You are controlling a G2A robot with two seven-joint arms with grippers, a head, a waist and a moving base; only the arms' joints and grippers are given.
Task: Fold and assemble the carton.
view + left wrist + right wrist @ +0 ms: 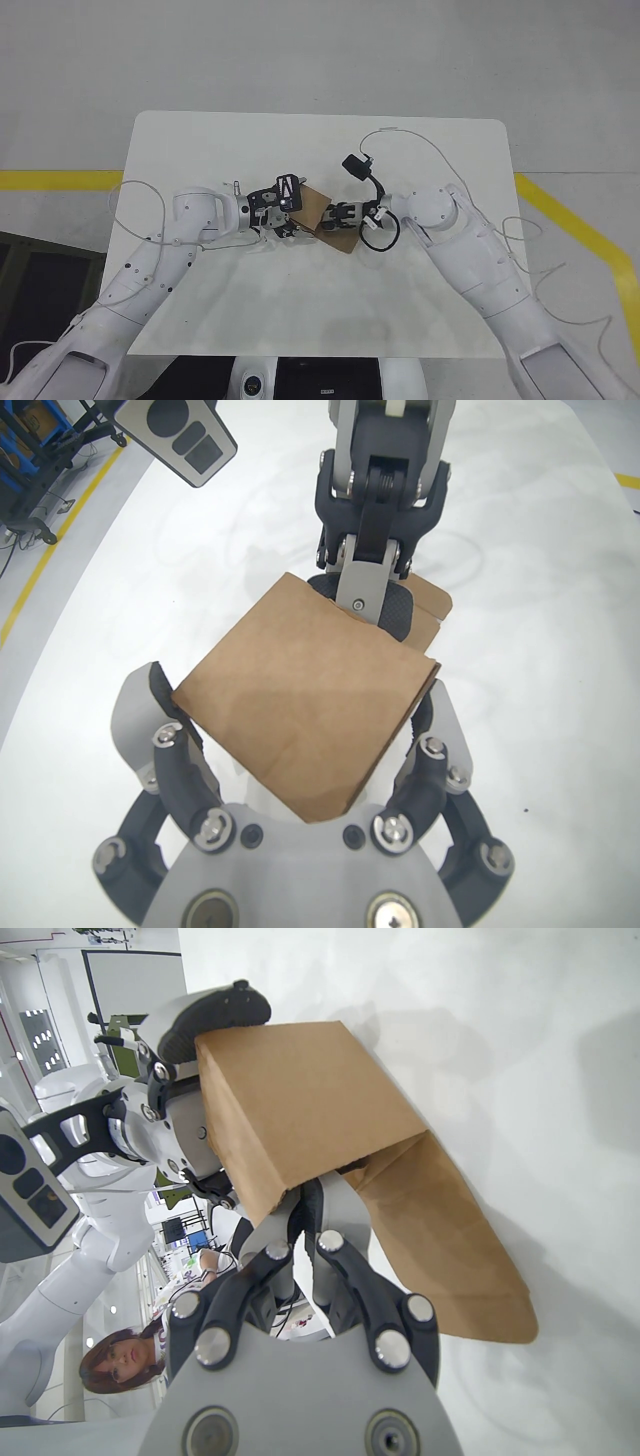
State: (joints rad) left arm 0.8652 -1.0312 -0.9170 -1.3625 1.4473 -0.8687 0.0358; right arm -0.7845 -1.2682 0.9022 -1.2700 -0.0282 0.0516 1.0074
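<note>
A brown cardboard carton [318, 212] is held just above the middle of the white table, between both arms. My left gripper [297, 695] is open around the carton [310, 745], with one pad on each side. From the opposite end, my right gripper [307, 1198] is shut on the carton's wall edge [300, 1103] at its mouth. An end flap [450, 1258] hangs unfolded beside the right gripper, toward the table. In the left wrist view the right gripper [372, 605] pinches the far edge. The carton's inside is hidden.
The white table [450, 300] has free room all round the arms. A small black device on a cable [357, 164] hangs off the right arm, just behind the carton. Thin cables trail over the table near both arms. Yellow floor tape [60, 180] runs beside the table.
</note>
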